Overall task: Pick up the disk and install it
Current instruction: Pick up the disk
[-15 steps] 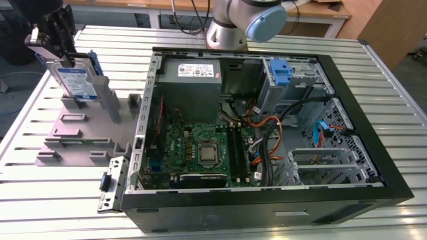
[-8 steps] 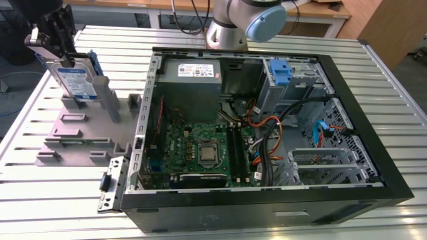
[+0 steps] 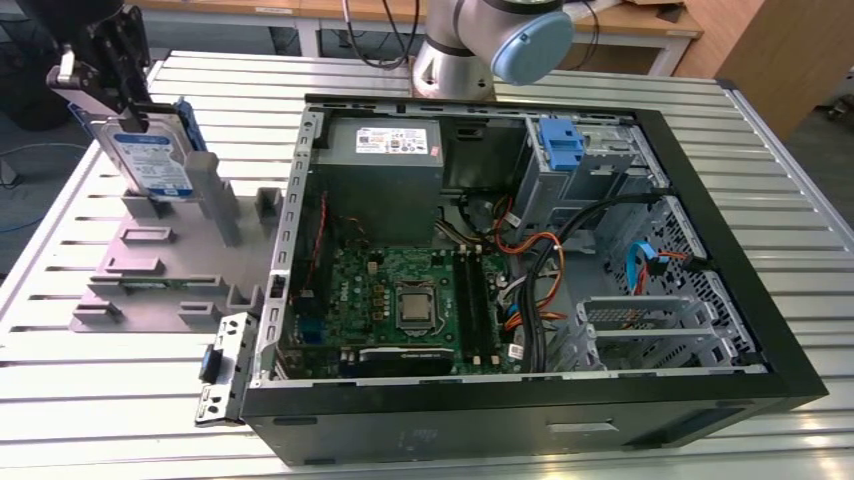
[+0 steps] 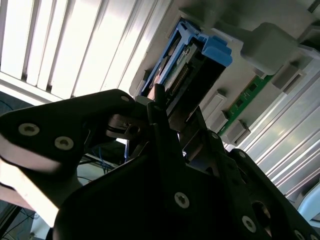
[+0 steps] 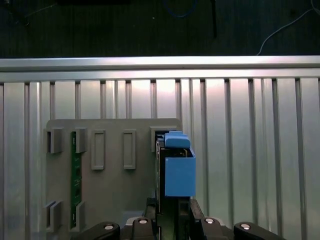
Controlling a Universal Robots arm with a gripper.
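while the gripper point(image 3: 130, 110) hangs at ten o'clock in the exterior view, its fingers are pinched close together on the upper end of the disk point(image 3: 150, 162), which stands upright, label outward. the disk's lower end meets the grey holder point(image 3: 147, 270); whether it sits in a slot or just clear of it is hard to tell. in the first wrist view the blue bracket point(image 5: 179, 170) runs between the fingers. the open computer case point(image 3: 787, 340) lies at three o'clock of the holder on the slatted metal table point(image 3: 80, 420)
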